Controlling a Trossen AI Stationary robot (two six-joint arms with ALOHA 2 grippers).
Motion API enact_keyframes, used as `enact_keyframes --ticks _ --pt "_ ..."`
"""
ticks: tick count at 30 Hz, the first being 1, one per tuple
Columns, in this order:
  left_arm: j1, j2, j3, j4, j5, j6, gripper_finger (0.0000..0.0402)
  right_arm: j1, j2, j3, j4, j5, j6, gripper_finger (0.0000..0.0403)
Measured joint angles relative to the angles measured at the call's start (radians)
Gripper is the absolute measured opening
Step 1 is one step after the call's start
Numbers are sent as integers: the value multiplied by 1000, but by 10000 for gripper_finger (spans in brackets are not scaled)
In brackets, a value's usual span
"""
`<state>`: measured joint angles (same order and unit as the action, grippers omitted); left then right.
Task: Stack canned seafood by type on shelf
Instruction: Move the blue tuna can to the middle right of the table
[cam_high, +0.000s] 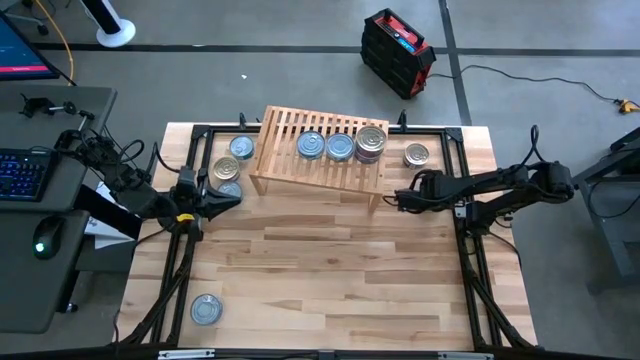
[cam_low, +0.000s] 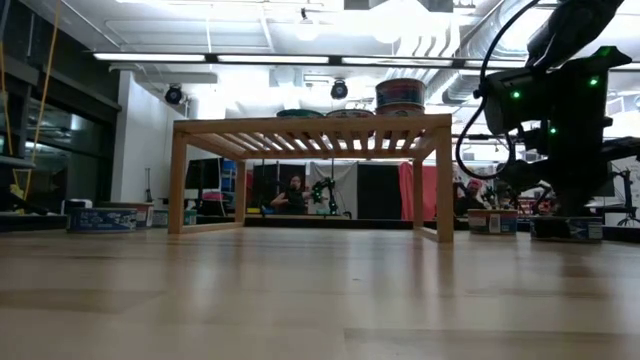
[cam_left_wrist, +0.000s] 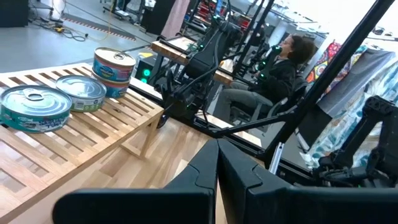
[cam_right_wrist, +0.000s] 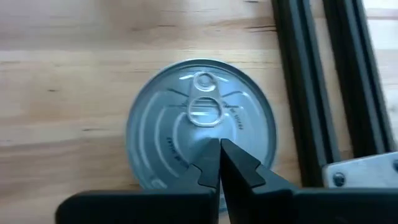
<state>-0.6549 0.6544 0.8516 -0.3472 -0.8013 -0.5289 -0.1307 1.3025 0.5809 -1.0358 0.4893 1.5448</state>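
Observation:
The light-wood shelf (cam_high: 322, 150) stands at the table's far middle. On its slats rest two single silvery-blue tins (cam_high: 311, 146) (cam_high: 340, 147) and a short stack of tins (cam_high: 371, 140). Loose tins lie left of the shelf (cam_high: 241, 148) (cam_high: 228, 168), one lies right of it (cam_high: 417, 155), and one sits near the front left corner (cam_high: 205, 310). My left gripper (cam_left_wrist: 217, 149) is shut, raised by the shelf's left end. My right gripper (cam_right_wrist: 219, 143) is shut, pointing down over a silvery tin (cam_right_wrist: 202, 127); the arm hides that tin in the high view. My right gripper's shut fingertips (cam_right_wrist: 211, 155) stand from above over the tin's lid, just beside the pull tab (cam_right_wrist: 204, 112). The tin lies flat on the table. I cannot tell whether the tips touch the lid.
Black frame rails (cam_high: 460, 215) run along the table's left and right sides, one close beside the right gripper's tin (cam_right_wrist: 311, 93). The plank surface (cam_high: 330, 270) spreads in front of the shelf. A person (cam_left_wrist: 280, 68) sits beyond the table's far edge.

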Motion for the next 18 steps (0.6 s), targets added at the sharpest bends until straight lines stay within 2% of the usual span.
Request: enact_keyframes --ticks 7,18 --pt "0 0 0 0 -47 -1 1 0 0 1 0 2 26 0" --pt "0 0 0 0 -47 10 1 2 0 1 2 -23 63 0"
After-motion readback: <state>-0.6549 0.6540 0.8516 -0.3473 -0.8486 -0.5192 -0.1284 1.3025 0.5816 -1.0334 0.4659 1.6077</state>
